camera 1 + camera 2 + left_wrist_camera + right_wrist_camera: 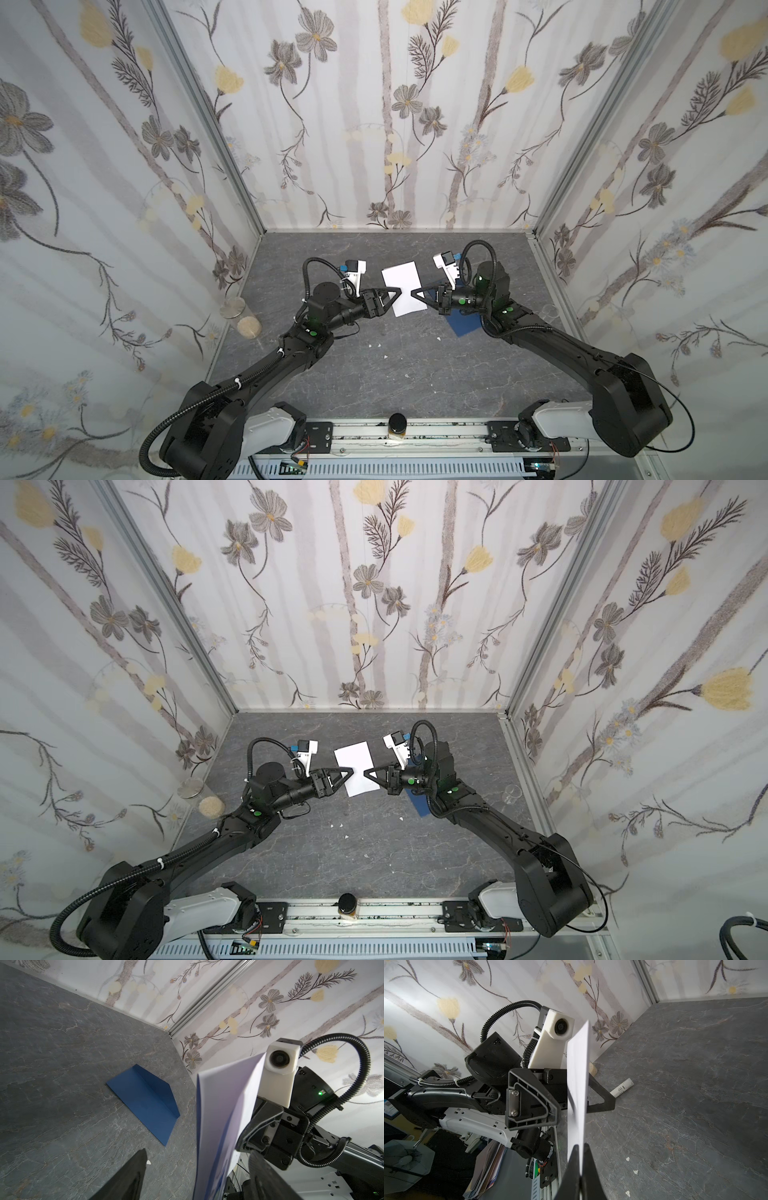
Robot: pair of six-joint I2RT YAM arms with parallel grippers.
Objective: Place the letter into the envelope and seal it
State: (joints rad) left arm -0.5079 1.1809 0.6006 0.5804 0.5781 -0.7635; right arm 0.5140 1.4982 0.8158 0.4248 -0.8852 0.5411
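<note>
The letter (405, 291) (357, 766) is a white sheet held up on edge above the table between the two arms. My right gripper (580, 1148) (414, 294) is shut on its edge, with the sheet (577, 1084) pinched between the fingertips. My left gripper (197, 1152) (398, 292) is open, and its two fingers (602, 1099) stand apart on either side of the sheet (224, 1105). The dark blue envelope (145, 1101) (465, 324) (419, 806) lies flat on the table with its flap folded open, partly under the right arm.
A white glue stick (623, 1087) lies on the table beyond the left gripper. A glass jar (243, 318) lies by the left wall and a clear cup (550, 311) stands by the right wall. Paper scraps (384, 356) dot the table's middle. A dark-lidded jar (398, 424) stands on the front rail.
</note>
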